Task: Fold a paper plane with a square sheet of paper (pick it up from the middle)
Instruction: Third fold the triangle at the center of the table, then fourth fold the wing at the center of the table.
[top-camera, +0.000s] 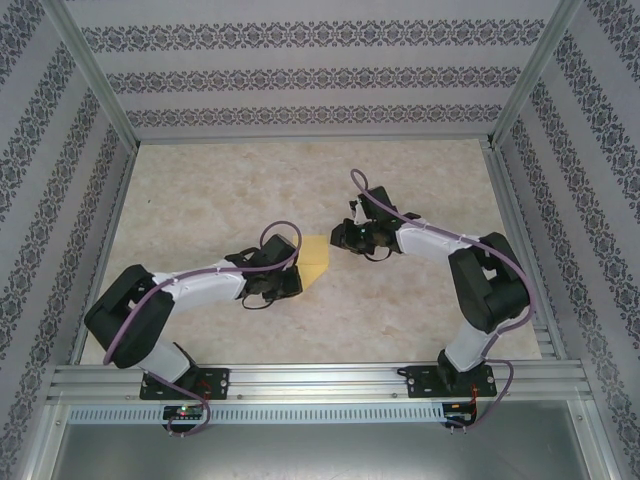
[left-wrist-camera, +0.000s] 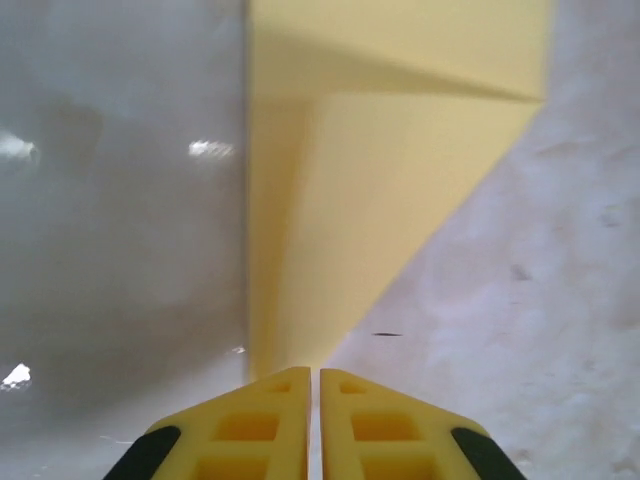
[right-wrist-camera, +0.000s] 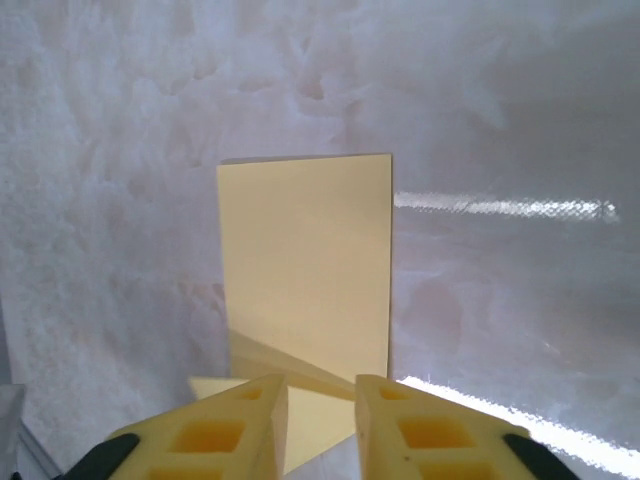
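The square sheet of paper (top-camera: 316, 258) is yellow and partly folded. It lies flat on the beige tabletop between my two grippers. In the left wrist view the paper (left-wrist-camera: 400, 170) shows a diagonal fold edge and a narrow strip that runs down to my left gripper (left-wrist-camera: 313, 372). That gripper's jaws stand together with only a hairline slit, and its tips sit at the paper's near point (top-camera: 297, 272). In the right wrist view the paper (right-wrist-camera: 305, 260) is a tall rectangle with a folded flap at its near end. My right gripper (right-wrist-camera: 320, 385) is open above that flap (top-camera: 338, 238).
The mottled beige tabletop (top-camera: 230, 190) is fenced by aluminium rails (top-camera: 320, 380) at the front and patterned walls (top-camera: 300, 80) at the back and sides. Both arms reach inward toward the middle.
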